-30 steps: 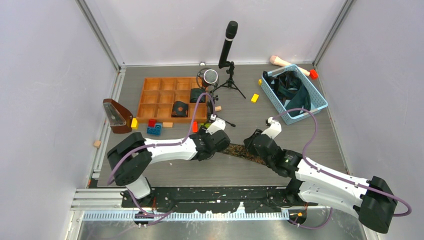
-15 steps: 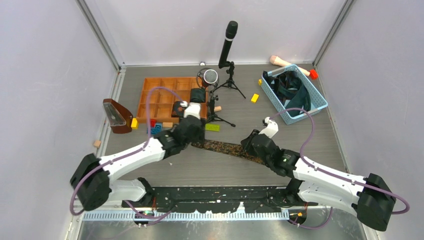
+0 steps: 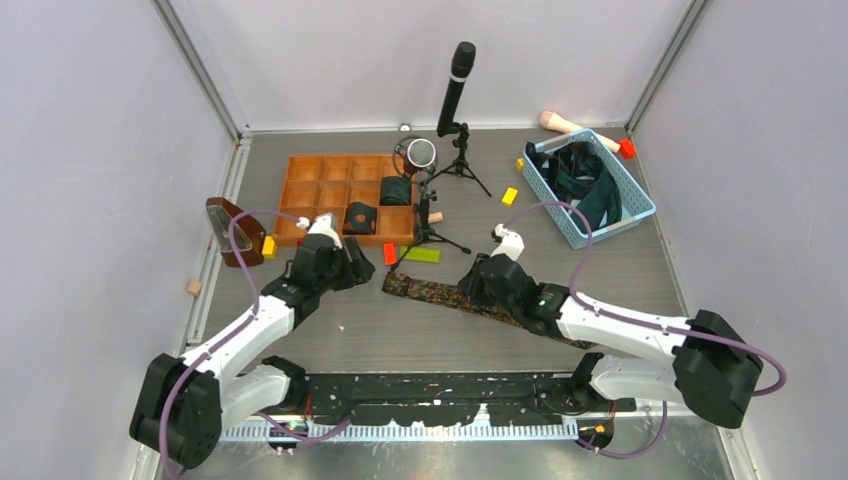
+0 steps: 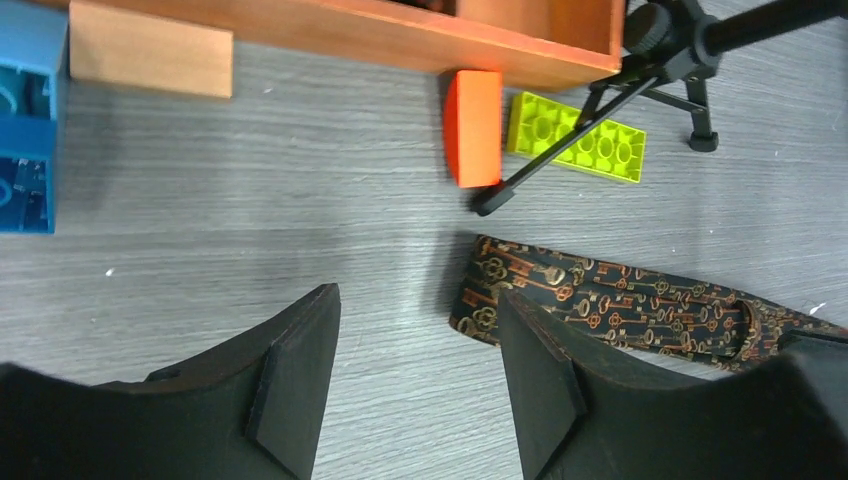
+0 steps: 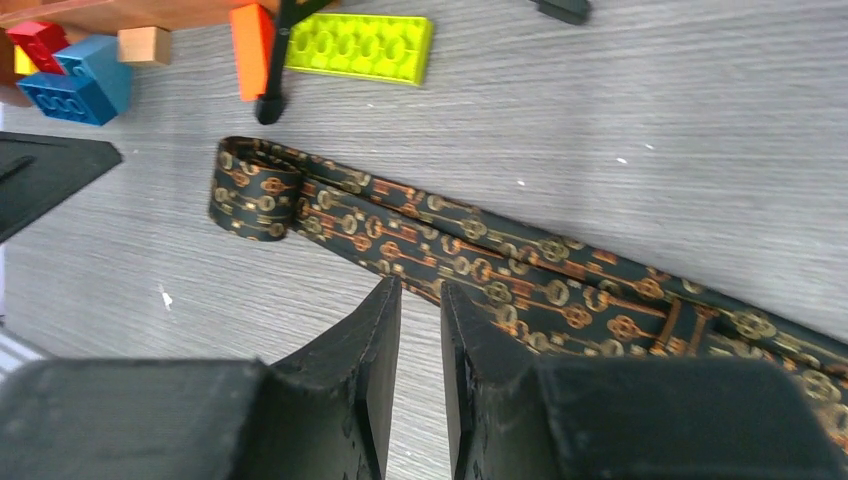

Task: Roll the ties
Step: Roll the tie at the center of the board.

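Observation:
A black tie with brown-gold key pattern [image 3: 450, 296] lies flat on the table, running from centre toward the right arm. Its left end [image 5: 250, 195] is curled into one small turn. My right gripper [image 3: 480, 283] sits over the tie's middle; its fingers [image 5: 420, 288] are nearly together with the tie's near edge and bare table seen in the slit. My left gripper [image 3: 352, 264] is open and empty, left of the tie's curled end [image 4: 480, 300], not touching it [image 4: 418, 300]. Two dark rolls [image 3: 360, 217] [image 3: 396, 190] sit in the wooden tray [image 3: 310, 195]. More ties fill the blue basket [image 3: 630, 205].
A microphone tripod [image 3: 440, 235] stands just behind the tie's left end, with an orange block [image 3: 390, 253] and lime brick [image 3: 422, 255] at its foot. A tall microphone [image 3: 455, 90], brown metronome [image 3: 232, 230], blue bricks [image 4: 25, 150] and small blocks lie around.
My left arm has swung left and back, off the tie, and its gripper stands open. My right gripper has slid left along the tie, and the tie's left end has shifted left.

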### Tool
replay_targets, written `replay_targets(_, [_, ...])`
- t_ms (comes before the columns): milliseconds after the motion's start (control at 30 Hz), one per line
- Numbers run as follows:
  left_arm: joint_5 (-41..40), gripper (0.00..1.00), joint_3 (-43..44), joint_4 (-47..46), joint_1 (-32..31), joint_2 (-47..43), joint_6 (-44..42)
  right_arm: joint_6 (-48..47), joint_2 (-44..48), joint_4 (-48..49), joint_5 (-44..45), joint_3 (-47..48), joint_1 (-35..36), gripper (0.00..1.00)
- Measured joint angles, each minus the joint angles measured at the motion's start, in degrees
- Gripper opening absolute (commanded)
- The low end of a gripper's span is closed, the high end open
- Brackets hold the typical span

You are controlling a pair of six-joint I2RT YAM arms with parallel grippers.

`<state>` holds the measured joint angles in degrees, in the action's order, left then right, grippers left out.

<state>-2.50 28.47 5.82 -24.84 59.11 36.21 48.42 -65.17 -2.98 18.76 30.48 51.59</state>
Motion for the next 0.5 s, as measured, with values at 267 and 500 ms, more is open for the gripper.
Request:
replay_targets(267, [8.76, 0.61, -2.47, -4.44, 6.73, 0.35, 2.4, -0.76, -5.88, 4.37, -3.91, 4.17, 0.09, 0.26])
replay_targets(500, [10.78, 0.61, -2.95, -5.92, 7.02, 0.66, 2.36, -0.74, -7.54, 6.45, -5.22, 4.83, 0.11, 0.26])
